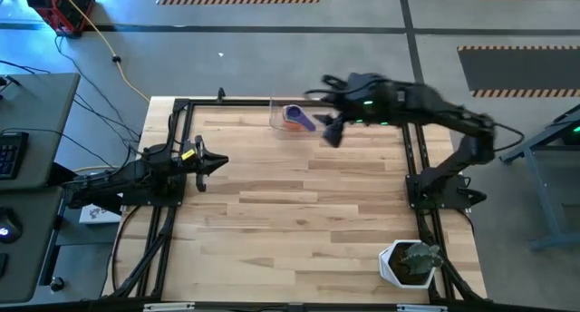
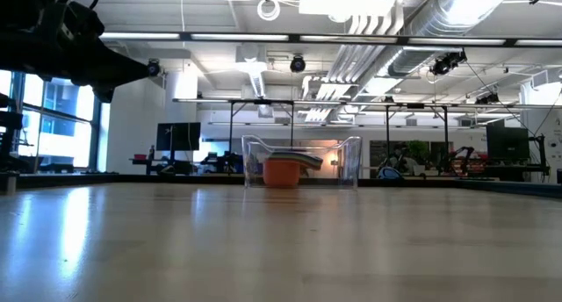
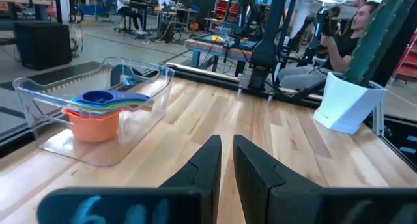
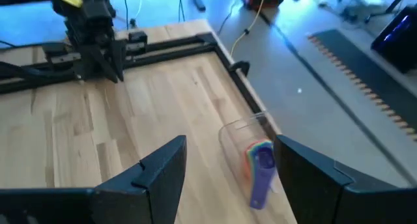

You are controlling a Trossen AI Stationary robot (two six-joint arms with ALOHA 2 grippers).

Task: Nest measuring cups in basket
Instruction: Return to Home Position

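Note:
The clear basket stands on the table near its far edge, also visible in the low view and the left wrist view. The measuring cups sit nested in one stack inside it, orange at the bottom, blue on top. The purple handle sticks out of the stack. My right gripper hovers open just right of the basket, raised off the table; its fingers stand partly apart. My left gripper waits shut at the table's left side, pointing across the table toward its right side.
A white plant pot with a green plant stands at the table's near right corner. Black frame rails run along the table's left, far and right sides. A person sits beyond the table.

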